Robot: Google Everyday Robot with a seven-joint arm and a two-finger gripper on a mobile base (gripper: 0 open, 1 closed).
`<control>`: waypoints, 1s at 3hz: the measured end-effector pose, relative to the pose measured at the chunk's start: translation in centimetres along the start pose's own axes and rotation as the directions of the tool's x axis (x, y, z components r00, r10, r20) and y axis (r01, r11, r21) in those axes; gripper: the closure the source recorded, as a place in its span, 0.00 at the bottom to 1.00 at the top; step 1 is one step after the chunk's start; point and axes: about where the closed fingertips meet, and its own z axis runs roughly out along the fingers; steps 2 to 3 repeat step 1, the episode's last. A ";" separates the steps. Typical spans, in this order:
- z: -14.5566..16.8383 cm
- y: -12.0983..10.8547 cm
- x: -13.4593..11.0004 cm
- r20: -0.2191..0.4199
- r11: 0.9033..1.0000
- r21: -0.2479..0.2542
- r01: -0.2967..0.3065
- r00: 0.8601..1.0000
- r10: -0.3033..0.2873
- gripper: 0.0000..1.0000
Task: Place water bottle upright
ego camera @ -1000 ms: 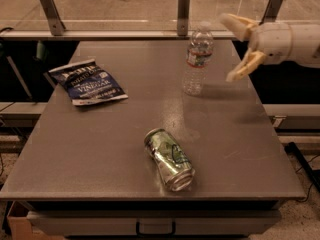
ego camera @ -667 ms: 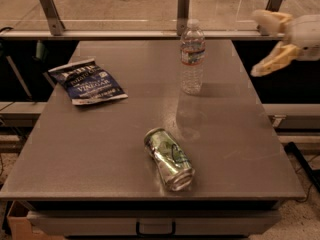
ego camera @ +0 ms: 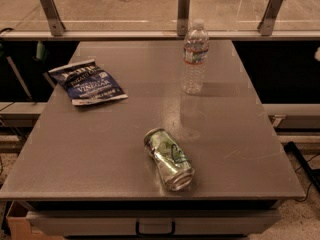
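Note:
The water bottle (ego camera: 195, 56) is clear ribbed plastic with a white cap and a red-and-white label band. It stands upright on the grey table (ego camera: 125, 149), at the back right, and nothing touches it. My gripper (ego camera: 318, 54) has drawn off to the right. Only a pale sliver of it shows at the frame's right edge, level with the bottle and well apart from it.
A green-patterned drink can (ego camera: 169, 158) lies on its side near the table's front middle. A blue chip bag (ego camera: 87, 82) lies flat at the back left. A glass rail with metal posts (ego camera: 183, 11) runs behind the table.
My gripper has pulled away from the bottle to the right and has almost left the view. The bottle stays upright on its own. The can and bag have not moved.

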 end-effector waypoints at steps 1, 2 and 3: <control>-0.4 0.0 -0.1 -0.005 1.000 0.007 -0.003 1.000 0.003 0.00; -0.4 0.0 -0.1 -0.005 1.000 0.007 -0.003 1.000 0.003 0.00; -0.4 0.0 -0.1 -0.005 1.000 0.007 -0.003 1.000 0.003 0.00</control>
